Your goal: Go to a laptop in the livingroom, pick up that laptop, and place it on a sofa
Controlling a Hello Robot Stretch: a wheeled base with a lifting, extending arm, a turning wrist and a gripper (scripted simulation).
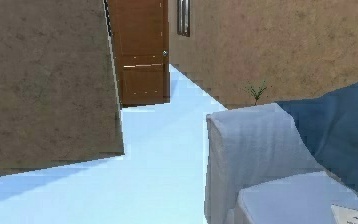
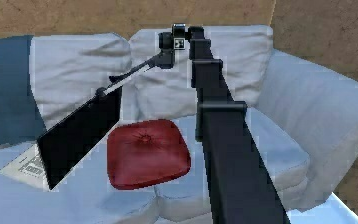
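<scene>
arm (image 2: 222, 135) | jaws hold laptop (image 2: 80, 140) | red cushion (image 2: 147, 152) beside, on sofa (image 2: 307, 100) | door (image 1: 142, 50) ahead

Tilted black laptop (image 2: 82, 140) at tip of gripper (image 2: 122, 80), beside red cushion (image 2: 149, 152) on sofa (image 2: 287, 100).

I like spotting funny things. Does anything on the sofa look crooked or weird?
Yes. The dark laptop slants steeply at the gripper's far end, one corner down toward the sofa seat, beside a red cushion. It isn't lying flat, which looks odd. I can't tell whether its low corner touches the seat.
</scene>
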